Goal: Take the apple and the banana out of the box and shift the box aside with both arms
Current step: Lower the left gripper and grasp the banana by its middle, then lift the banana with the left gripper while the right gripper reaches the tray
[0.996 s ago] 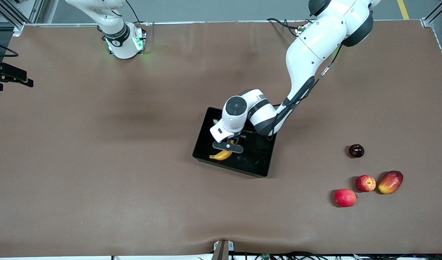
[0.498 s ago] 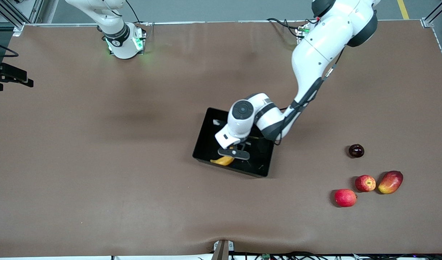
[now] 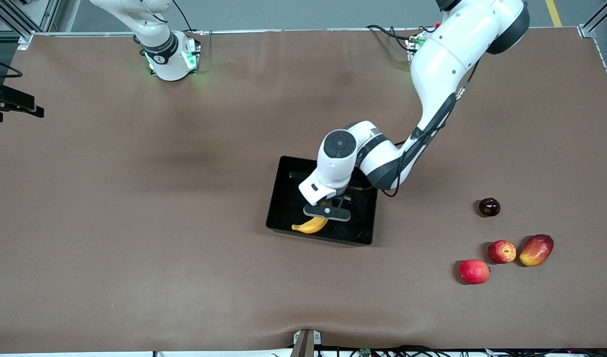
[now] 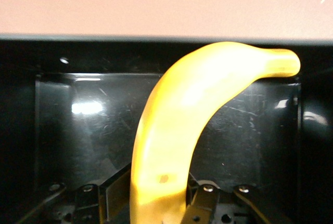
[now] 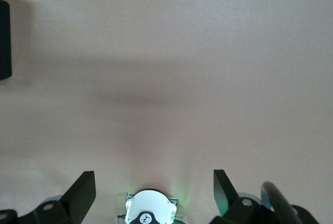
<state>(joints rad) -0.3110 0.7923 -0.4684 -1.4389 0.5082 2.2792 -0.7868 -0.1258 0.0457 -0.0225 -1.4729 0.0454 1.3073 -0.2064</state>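
Note:
The yellow banana (image 3: 310,226) is gripped at one end by my left gripper (image 3: 327,212), which is shut on it low over the black bin (image 3: 283,198). Its free end reaches the bin wall nearer the front camera. In the left wrist view the banana (image 4: 177,120) curves up from between the fingers (image 4: 117,193) across the bin floor (image 4: 78,130). The red apple with yellowish streaks (image 3: 501,251) lies on the table toward the left arm's end. My right gripper (image 5: 153,185) is open and empty, high over its own base (image 5: 148,211), and shows at the left edge of the front view.
Beside the apple lie a plain pinkish-red fruit (image 3: 474,271), a red-yellow mango (image 3: 536,250) and a dark round fruit (image 3: 489,207). The right arm's base (image 3: 169,54) stands at the table's back edge. A black shape (image 5: 4,39) shows at the right wrist view's edge.
My left gripper has carried the banana a little toward the left arm's end and toward the bin's front-camera wall. The bin has turned slightly. The right arm has not moved.

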